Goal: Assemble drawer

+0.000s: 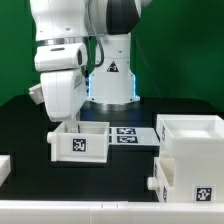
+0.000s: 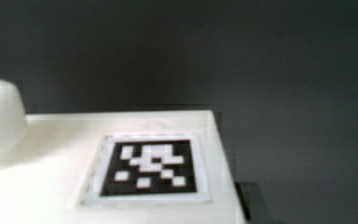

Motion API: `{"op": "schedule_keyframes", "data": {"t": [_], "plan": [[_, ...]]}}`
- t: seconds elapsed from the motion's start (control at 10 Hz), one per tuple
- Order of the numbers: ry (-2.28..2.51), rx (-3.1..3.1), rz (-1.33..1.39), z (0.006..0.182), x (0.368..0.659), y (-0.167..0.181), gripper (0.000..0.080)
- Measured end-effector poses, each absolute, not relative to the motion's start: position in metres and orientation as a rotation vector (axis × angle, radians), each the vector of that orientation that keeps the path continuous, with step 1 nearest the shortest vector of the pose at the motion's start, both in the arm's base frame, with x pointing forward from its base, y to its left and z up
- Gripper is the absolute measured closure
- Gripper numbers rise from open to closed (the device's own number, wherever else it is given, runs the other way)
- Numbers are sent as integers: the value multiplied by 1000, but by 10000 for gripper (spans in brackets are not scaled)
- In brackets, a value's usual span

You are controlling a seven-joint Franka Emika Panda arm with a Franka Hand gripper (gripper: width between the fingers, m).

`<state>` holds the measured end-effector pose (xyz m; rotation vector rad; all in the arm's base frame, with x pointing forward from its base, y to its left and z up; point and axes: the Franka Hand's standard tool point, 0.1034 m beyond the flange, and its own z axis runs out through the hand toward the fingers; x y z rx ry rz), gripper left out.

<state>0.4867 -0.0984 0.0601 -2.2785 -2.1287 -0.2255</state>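
Black tabletop [image 1: 25, 120], green backdrop [image 1: 185, 50]. Gripper [image 1: 68, 121] over tray [image 1: 80, 142]; finger spread cannot be told.

The open-top tray [image 1: 80, 140] is held by the gripper just above the black table [image 1: 25, 120], with the arm's wrist block [image 1: 62, 85] directly above its rear wall, closing off approach from overhead there. Just beside it, toward the exterior view's right, the marker board [image 1: 127, 134] lies flat and offers no obstruction. Beyond that, the tall housing [image 1: 192, 150] blocks the right side. Bare table lies open on the exterior view's left of the tray.
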Motion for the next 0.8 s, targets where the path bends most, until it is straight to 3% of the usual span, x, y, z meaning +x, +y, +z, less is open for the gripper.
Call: {"op": "schedule_keyframes", "data": {"t": [0.4, 0.8], "plan": [[-2157, -2190, -121, 73, 538, -65, 761], [-2160, -2170, -115, 70, 541, -64, 761]]}}
